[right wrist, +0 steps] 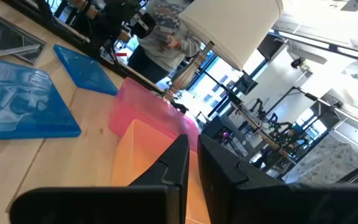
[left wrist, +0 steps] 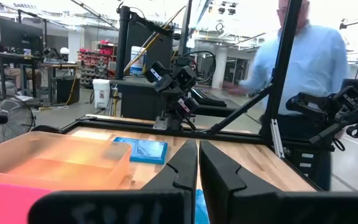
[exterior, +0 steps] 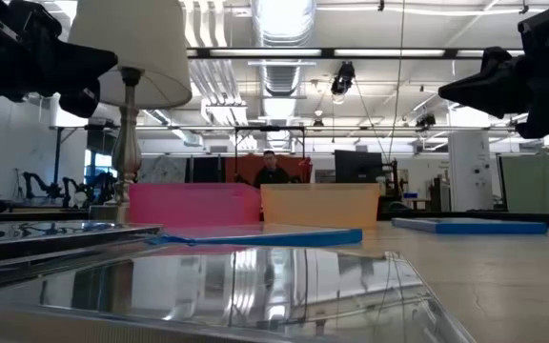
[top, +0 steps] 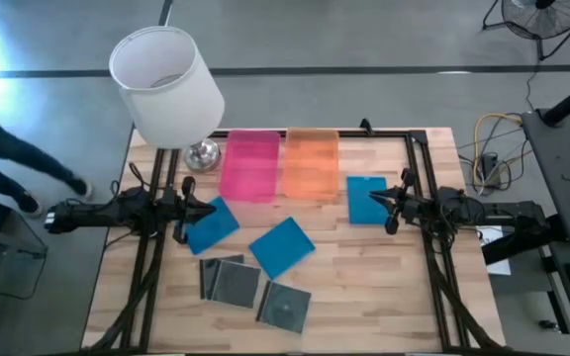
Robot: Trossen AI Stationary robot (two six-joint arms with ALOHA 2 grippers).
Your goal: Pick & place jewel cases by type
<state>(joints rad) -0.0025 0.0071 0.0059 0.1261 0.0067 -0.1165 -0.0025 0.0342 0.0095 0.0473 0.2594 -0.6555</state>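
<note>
The left gripper hangs above the table at a flat opaque blue jewel case, its fingers closed together with nothing between them. The right gripper hovers over another blue jewel case beside the translucent orange tray, jaws narrow and likewise empty. A third blue case and the clear grey disc cases lie on the wooden table, the grey ones nearer its front edge.
</note>
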